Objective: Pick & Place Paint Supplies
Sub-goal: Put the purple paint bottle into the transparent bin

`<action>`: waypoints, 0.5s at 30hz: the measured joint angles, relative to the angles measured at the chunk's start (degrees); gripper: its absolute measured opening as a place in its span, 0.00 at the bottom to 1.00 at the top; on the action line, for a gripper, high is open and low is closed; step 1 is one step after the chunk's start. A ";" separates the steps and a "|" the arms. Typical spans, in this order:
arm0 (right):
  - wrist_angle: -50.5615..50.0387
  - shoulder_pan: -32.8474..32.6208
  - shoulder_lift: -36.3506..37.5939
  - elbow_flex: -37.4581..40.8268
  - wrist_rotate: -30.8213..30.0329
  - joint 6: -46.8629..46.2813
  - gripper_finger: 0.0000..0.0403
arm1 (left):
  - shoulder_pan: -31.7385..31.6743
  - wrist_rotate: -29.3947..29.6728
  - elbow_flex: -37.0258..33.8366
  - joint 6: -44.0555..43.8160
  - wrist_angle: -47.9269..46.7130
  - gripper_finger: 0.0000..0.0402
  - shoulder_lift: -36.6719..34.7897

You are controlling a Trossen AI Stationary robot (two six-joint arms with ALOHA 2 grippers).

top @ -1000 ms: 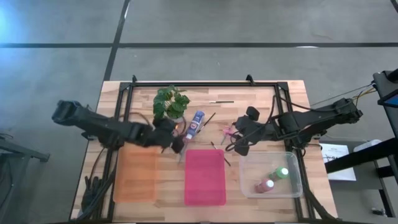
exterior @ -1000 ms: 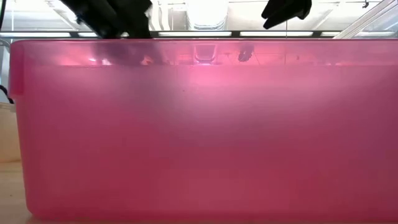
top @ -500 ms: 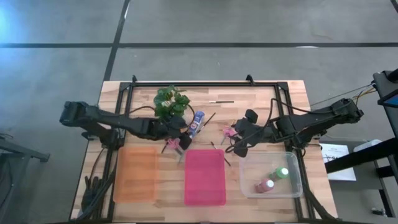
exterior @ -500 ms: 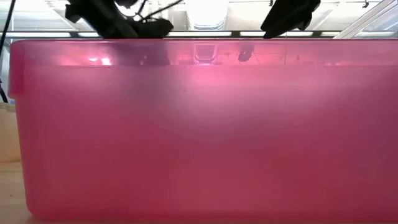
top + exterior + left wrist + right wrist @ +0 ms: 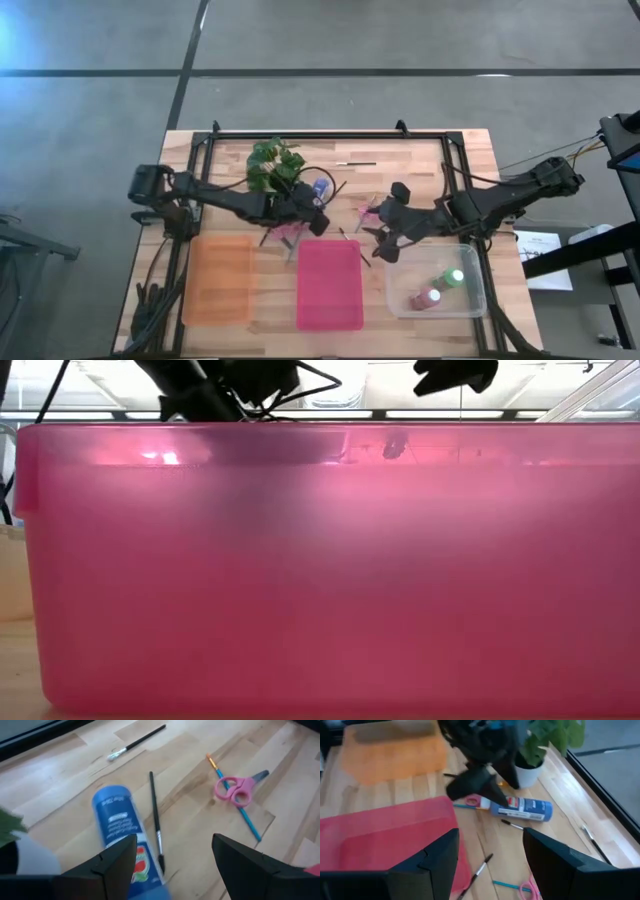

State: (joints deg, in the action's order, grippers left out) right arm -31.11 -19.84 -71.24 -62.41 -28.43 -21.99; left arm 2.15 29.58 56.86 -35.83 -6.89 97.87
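- L gripper [image 5: 312,208] sits over the blue-and-white paint bottle [image 5: 120,827], fingers apart, one each side of the bottle's lower end; can't tell if they touch it. Bottle lies on its side on the wooden table [image 5: 420,160].
- Potted plant [image 5: 275,165] is just beside the bottle and the L arm; white pot edge shows in the L wrist view, leaves crowd the arm from behind.
- Thin dark brush [image 5: 156,820] lies right alongside the bottle, close to the gripper fingers.
- Second brush [image 5: 137,742] lies farther off, near the table's far edge.
- Pink-handled scissors [image 5: 234,790] lie across a teal-handled brush [image 5: 239,805], well clear of the bottle, between the two grippers.
- R gripper [image 5: 385,232] is by the clear bin's [image 5: 478,300] corner, fingers spread, gripping nothing.
- Clear bin holds a green bottle [image 5: 450,278] and a pink-red bottle [image 5: 425,297].
- Pink bin [image 5: 328,285] sits at front centre, orange bin [image 5: 218,280] to its left. Pink bin wall fills the low view, hiding almost the whole tabletop.
- Another pair of scissors [image 5: 476,801] lies by the bottle cap, partly under the L gripper.
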 joint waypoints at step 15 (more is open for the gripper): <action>3.80 -4.51 0.02 -0.03 -0.20 1.90 0.54 | -0.78 1.31 1.23 -0.85 -0.85 0.66 1.32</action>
State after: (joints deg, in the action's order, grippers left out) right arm -27.31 -24.35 -71.22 -62.43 -28.63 -20.09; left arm 1.38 30.89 58.08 -36.69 -7.75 99.20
